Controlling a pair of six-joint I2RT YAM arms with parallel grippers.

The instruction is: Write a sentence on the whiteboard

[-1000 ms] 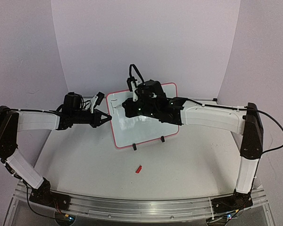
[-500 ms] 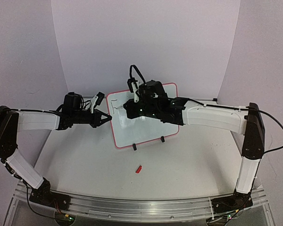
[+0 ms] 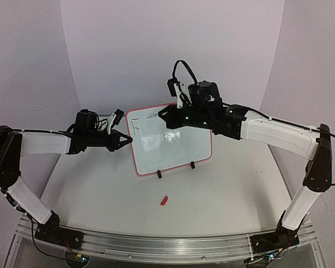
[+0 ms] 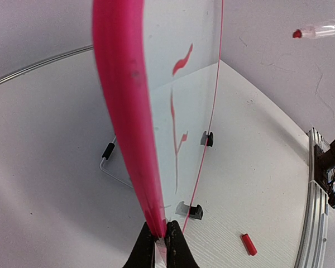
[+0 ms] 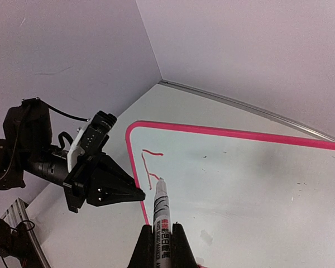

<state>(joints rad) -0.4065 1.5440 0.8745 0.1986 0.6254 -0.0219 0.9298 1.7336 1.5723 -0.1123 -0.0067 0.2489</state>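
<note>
The whiteboard [image 3: 173,146] stands tilted on two black feet, white with a red-pink rim. My left gripper [image 3: 128,139] is shut on its left edge, as the left wrist view shows [image 4: 162,237]. Of the sentence, only a red "F" [image 5: 149,166] shows at the board's upper left; it appears as red strokes in the left wrist view [image 4: 176,111]. My right gripper [image 3: 164,114] is shut on a white board marker [image 5: 161,209]. The marker's tip [image 4: 297,34] hangs in the air, off the board, near its top left.
A small red marker cap [image 3: 164,200] lies on the table in front of the board, also in the left wrist view [image 4: 248,244]. The board's feet [image 3: 159,175] rest mid-table. The white backdrop wall curves close behind the board.
My right arm has risen and drawn back to the right, lifting the marker off the board's face to its top edge. The left gripper and board have not moved.
</note>
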